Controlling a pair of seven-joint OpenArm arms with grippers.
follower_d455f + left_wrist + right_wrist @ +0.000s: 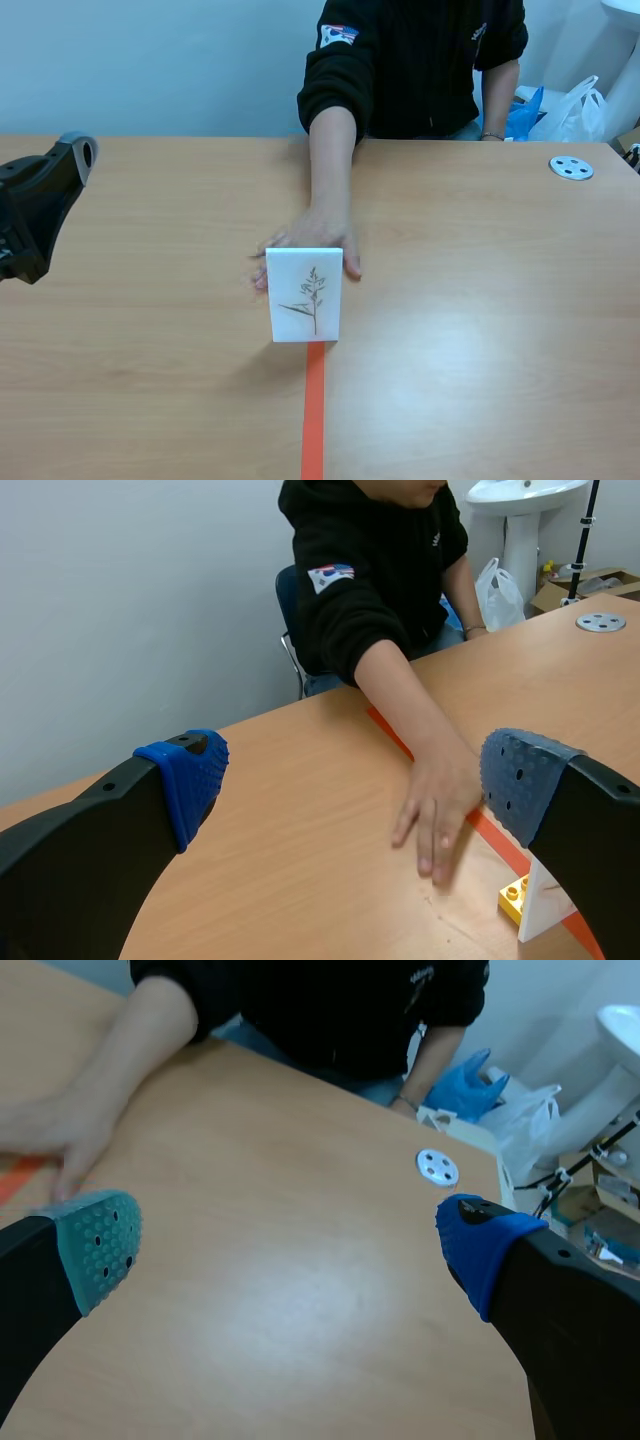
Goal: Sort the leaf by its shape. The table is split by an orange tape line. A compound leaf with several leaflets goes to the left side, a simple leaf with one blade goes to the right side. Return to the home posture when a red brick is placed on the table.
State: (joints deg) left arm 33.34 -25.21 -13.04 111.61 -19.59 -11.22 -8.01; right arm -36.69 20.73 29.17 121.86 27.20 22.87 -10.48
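Currently the leaf card [304, 294] is stood upright at the far end of the orange tape line [313, 410], steadied by a person's hand [318, 240], and is judged light, stiff and tippy, best pinched across its side edges; left gripper [352, 780] and right gripper [290, 1248] are seen spread, empty.

White card [289, 271], brown leaf [312, 293], orange tape line [313, 420], black sleeve [338, 88].

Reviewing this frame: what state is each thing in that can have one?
leaf card: standing upright at the far end of the tape line, ungripped.
person's hand: flat behind the card, fingers spread.
left gripper: open, empty.
right gripper: open, empty.
yellow brick: lying at the card's foot.
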